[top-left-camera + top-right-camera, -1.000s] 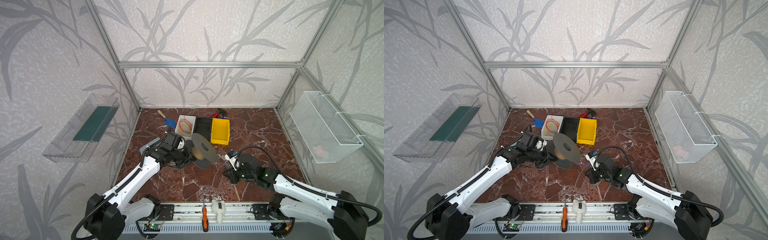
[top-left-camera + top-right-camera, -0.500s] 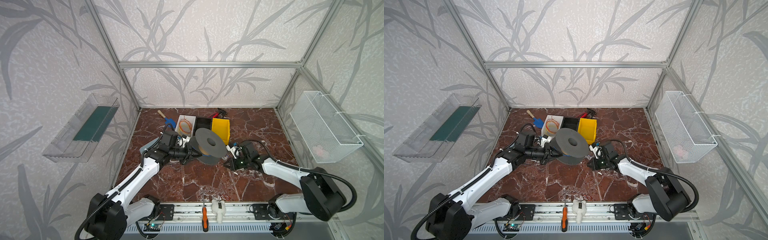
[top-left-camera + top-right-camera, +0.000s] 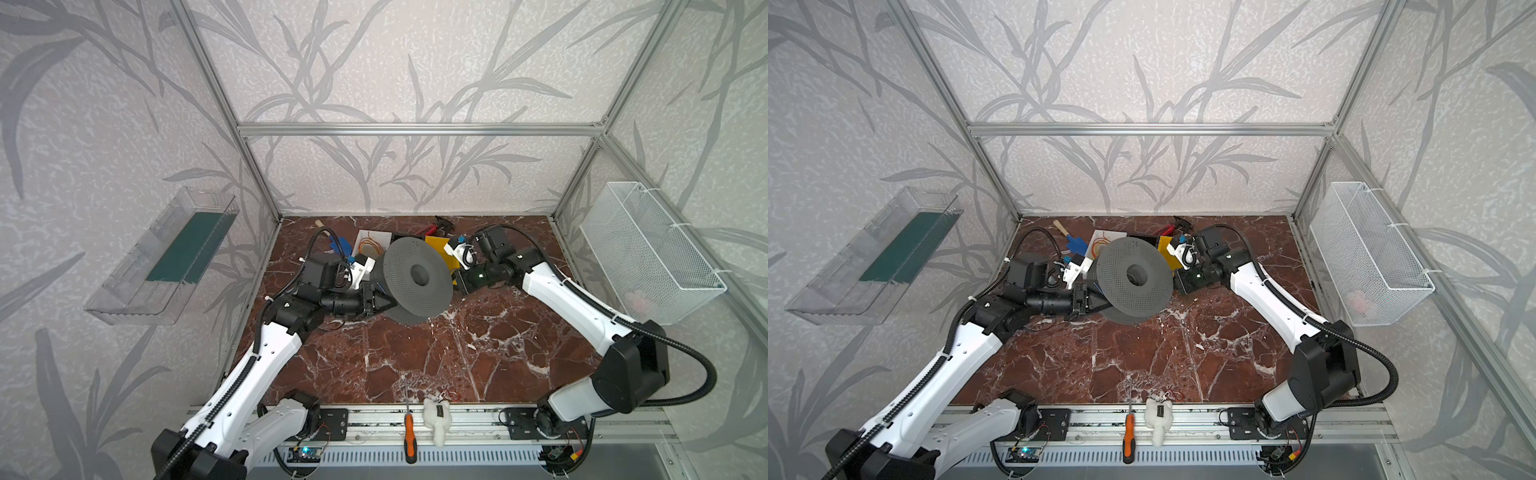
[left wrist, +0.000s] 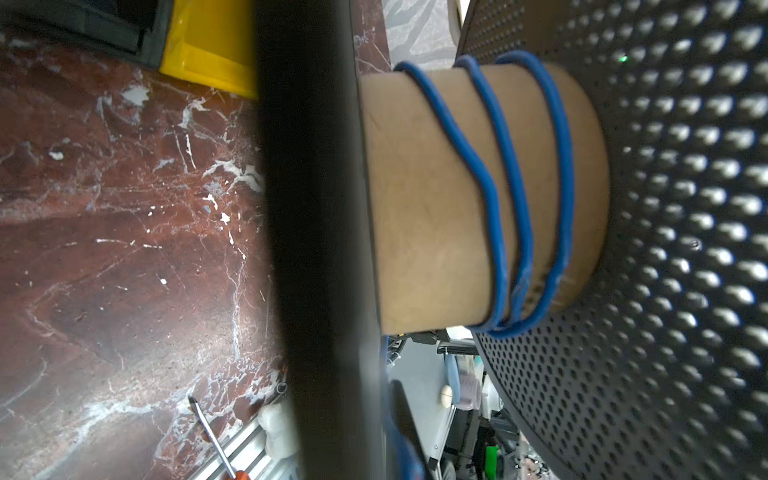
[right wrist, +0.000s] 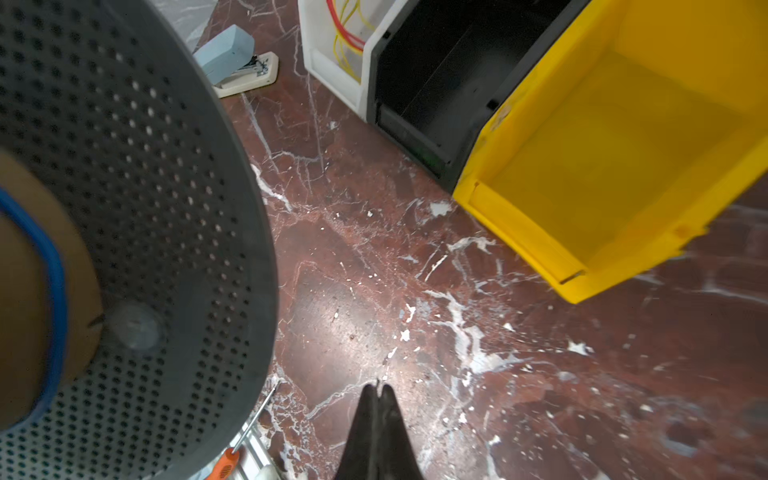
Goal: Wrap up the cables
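The cables are one thin blue wire (image 4: 511, 166), wound in three loose turns round the cardboard core (image 4: 428, 199) of a grey perforated spool (image 3: 405, 255). Both top views show the spool tilted above the floor, one round face turned up. My left gripper (image 3: 384, 302) is shut on the rim of its lower flange (image 4: 307, 249). My right gripper (image 5: 377, 388) is shut and holds nothing. It hangs over bare floor just right of the spool, next to the yellow bin (image 5: 615, 158). A short arc of the blue wire (image 5: 54, 270) shows in the right wrist view.
White bin with orange and yellow wires (image 3: 370, 245), black bin (image 5: 436, 75) and yellow bin stand behind the spool. A stapler (image 5: 232, 58) lies near them. A screwdriver (image 3: 409, 436) and white plush toy (image 3: 436, 419) lie at the front rail. A wire basket (image 3: 648, 249) hangs on the right wall.
The left arm has raised the spool and turned its face upward. The right arm swung from the front floor back toward the yellow bin, still shut.
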`<control>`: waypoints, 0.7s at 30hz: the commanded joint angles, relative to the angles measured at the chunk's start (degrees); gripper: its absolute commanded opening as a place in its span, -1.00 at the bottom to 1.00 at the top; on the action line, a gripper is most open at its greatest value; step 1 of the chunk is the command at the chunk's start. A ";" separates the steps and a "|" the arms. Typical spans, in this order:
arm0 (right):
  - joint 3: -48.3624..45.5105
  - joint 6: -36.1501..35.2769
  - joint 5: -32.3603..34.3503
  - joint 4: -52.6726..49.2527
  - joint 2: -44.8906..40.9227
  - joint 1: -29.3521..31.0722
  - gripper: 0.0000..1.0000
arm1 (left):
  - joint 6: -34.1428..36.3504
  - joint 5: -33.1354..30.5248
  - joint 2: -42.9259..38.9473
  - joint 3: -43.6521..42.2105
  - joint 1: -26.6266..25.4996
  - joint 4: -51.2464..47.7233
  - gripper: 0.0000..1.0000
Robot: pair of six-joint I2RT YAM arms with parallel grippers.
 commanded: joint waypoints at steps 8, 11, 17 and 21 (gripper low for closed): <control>-6.12 -9.42 26.17 6.41 -17.08 4.62 -1.00 | 1.13 13.39 -0.36 -5.30 -10.48 7.64 -1.00; -9.89 -11.69 25.18 12.85 -25.01 4.67 -1.00 | -3.67 14.59 1.15 -6.73 -11.89 14.71 -1.00; -17.51 -10.29 13.74 23.67 -37.77 5.48 -1.00 | -13.22 16.37 3.13 -6.85 -13.29 29.69 -1.00; -19.94 -9.89 13.47 28.03 -45.22 5.50 -1.00 | -16.19 16.32 4.05 -6.83 -14.18 32.69 -1.00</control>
